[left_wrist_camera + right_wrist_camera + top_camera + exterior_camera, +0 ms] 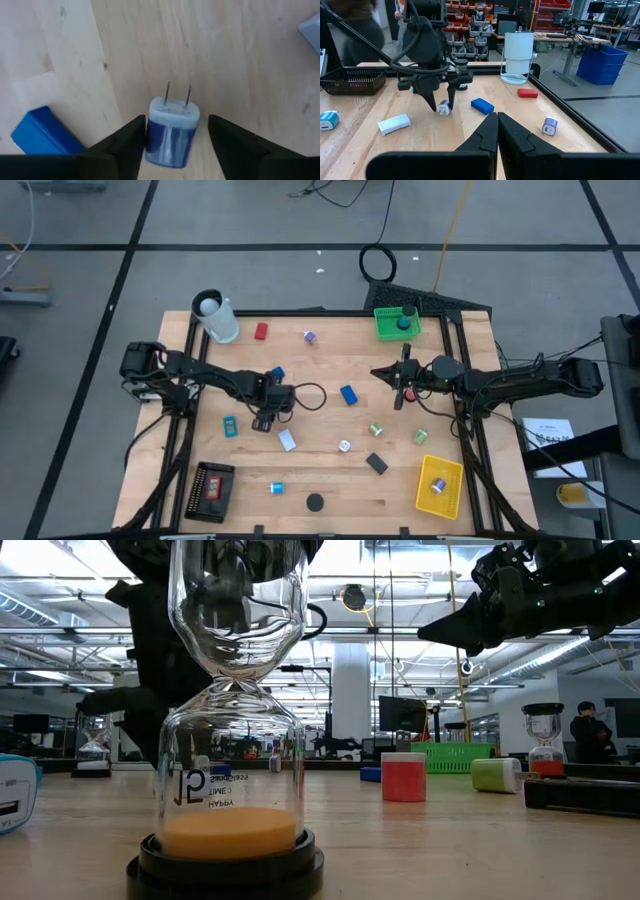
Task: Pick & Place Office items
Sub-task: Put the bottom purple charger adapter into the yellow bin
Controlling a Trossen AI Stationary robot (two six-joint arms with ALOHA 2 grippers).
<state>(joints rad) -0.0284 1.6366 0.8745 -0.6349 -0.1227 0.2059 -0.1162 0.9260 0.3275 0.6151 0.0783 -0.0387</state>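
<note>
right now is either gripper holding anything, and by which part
Nothing is gripped yet. The left gripper straddles the small blue-and-white two-pronged plug adapter at its sides, fingers open. The right gripper is shut, empty.

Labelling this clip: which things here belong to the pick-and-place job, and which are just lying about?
Job: blue plug between the left tool fingers; blue block; red block; white block.
Lying about: white cup; hourglass.

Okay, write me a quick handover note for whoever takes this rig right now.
Left tool: low over the table centre-left, fingers open either side of a small blue and white plug adapter, not yet gripped.
Right tool: shut, empty, raised right of centre.
Done: one item each in the green tray and yellow tray, red piece in the black tray.
Left: about a dozen pieces loose on the table, including a blue block and a red block.
</note>
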